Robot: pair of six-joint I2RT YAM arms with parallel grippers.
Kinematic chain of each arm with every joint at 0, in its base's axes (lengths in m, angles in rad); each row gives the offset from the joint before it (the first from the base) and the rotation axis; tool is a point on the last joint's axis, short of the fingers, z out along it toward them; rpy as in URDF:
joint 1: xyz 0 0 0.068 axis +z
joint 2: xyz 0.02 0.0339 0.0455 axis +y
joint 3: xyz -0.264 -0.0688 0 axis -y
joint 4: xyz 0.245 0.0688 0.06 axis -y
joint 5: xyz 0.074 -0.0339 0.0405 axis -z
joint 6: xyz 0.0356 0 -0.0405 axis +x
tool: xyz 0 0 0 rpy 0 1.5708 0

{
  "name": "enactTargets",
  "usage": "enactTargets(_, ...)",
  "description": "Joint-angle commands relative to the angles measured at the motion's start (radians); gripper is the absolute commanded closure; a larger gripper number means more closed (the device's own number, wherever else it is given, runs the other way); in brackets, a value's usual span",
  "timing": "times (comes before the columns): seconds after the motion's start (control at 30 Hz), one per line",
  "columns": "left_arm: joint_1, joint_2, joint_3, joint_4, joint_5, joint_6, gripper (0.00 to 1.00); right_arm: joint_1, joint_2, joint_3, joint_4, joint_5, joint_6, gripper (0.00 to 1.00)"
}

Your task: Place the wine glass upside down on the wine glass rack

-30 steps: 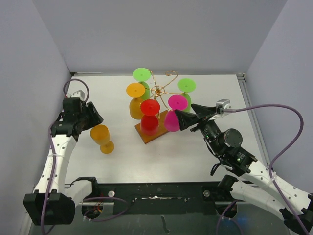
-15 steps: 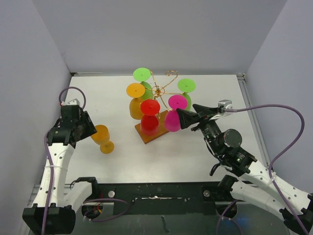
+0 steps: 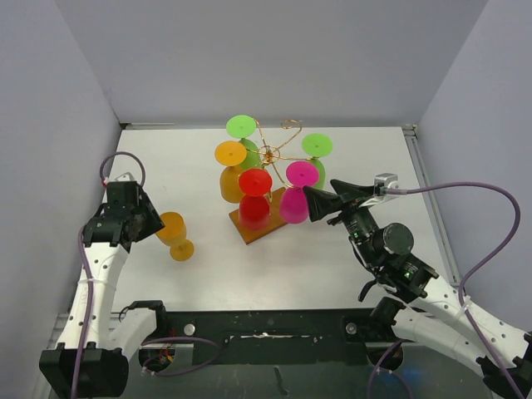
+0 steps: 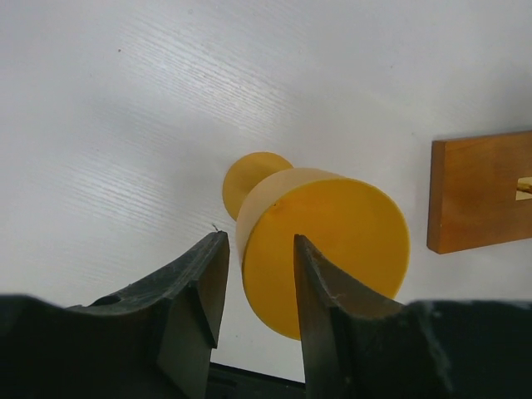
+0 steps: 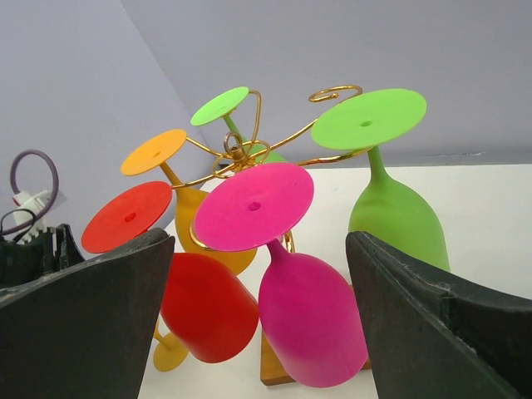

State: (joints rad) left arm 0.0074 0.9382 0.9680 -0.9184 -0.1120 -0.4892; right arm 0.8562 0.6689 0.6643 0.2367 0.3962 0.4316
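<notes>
Left end effector (image 4: 259,241) is standing partly spread, straddling the rim of the orange wine glass (image 4: 324,241) | glass is standing upright on the worktop (image 4: 125,125), left of the rack (image 3: 268,155) | right end effector (image 5: 259,237) is gaping wide, facing the pink glass (image 5: 312,320) hanging there.

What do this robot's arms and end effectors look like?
Both arms have white links and black joints: left arm, right arm. Each end effector has two black wedge-shaped fingers: left end effector, right end effector. A purple cable runs to each wrist.
</notes>
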Motion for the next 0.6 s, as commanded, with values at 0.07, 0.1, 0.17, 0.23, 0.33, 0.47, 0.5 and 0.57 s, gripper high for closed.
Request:
enactTargets(0.07,0.002,0.039,-0.049,0.093,0.076,-0.034,0.76,-0.008,-0.030,-0.001,0.051,0.029,0.016,0.13)
enactTargets(0.1,0.003,0.045,-0.049,0.098,0.079,-0.034,0.79,-0.008,-0.032,-0.004,0.051,0.029,0.018,0.13)
enactTargets(0.17,0.002,0.047,-0.048,0.110,0.082,-0.035,0.85,-0.008,-0.033,-0.007,0.058,0.025,0.019,0.13)
enactTargets(0.23,0.002,0.039,-0.048,0.131,0.074,-0.041,0.93,-0.009,-0.027,-0.005,0.059,0.018,0.020,0.13)
enactTargets(0.33,0.003,0.024,-0.038,0.161,0.052,-0.040,1.00,-0.008,-0.024,0.007,0.049,0.009,0.021,0.13)
enactTargets(0.47,0.002,0.000,-0.015,0.174,0.026,-0.025,1.00,-0.009,-0.035,0.005,0.050,0.006,0.028,0.13)
enactTargets(0.5,0.002,-0.009,-0.009,0.177,0.020,-0.023,1.00,-0.008,-0.037,0.003,0.052,0.006,0.029,0.13)
enactTargets(0.57,0.002,-0.027,0.005,0.187,0.011,-0.022,1.00,-0.009,-0.037,0.002,0.056,0.006,0.030,0.13)
